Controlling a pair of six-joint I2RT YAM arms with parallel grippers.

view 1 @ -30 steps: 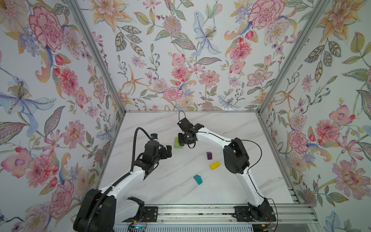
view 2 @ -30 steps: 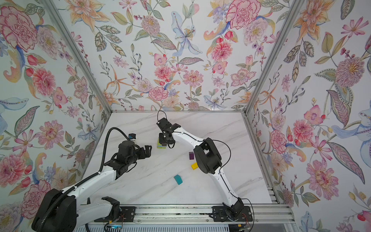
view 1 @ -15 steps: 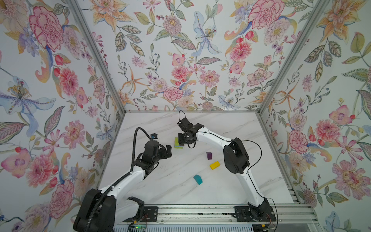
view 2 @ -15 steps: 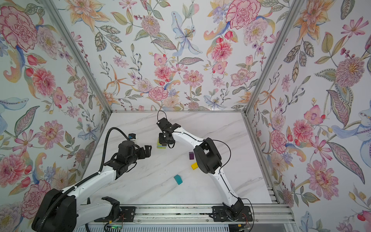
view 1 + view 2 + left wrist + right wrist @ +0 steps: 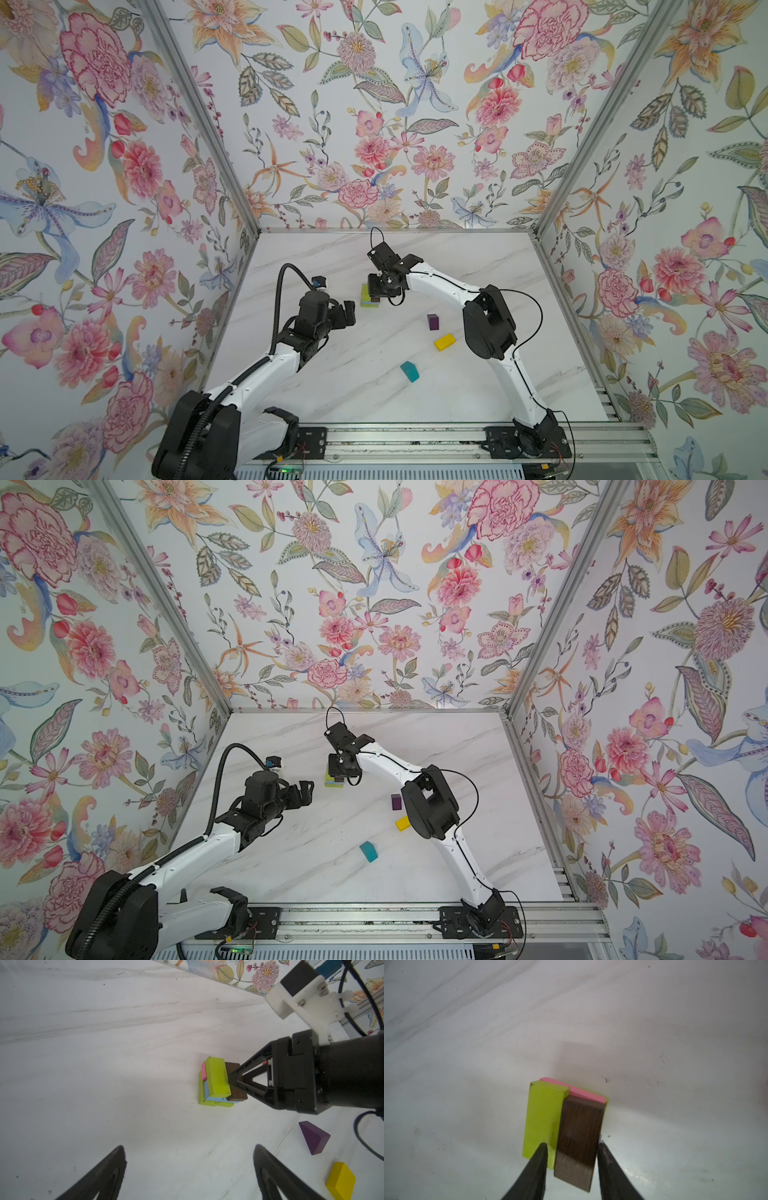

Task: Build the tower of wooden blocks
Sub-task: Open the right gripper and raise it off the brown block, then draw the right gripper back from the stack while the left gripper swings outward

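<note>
Right wrist view: tower (image 5: 537, 1136) is topped by brown block (image 5: 579, 1136) beside lime green block (image 5: 544, 1105), with pink block (image 5: 583, 1093) under them. Right claw (image 5: 571, 1145) straddles the brown block's near end, jaws narrow; can't tell if they pinch it. In both top views the tower sits at 11 o'clock from desk (image 5: 457, 266) centre. Left claw (image 5: 349, 309) is at its 8 o'clock, wide open and empty. Purple block (image 5: 433, 321) and yellow block (image 5: 444, 341) are at 4, teal block (image 5: 409, 371) at 5.

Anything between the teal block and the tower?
The table between the teal block and the tower is bare. But the right gripper sits at the tower's top, at the brown block, so it would likely block a drop from above.
</note>
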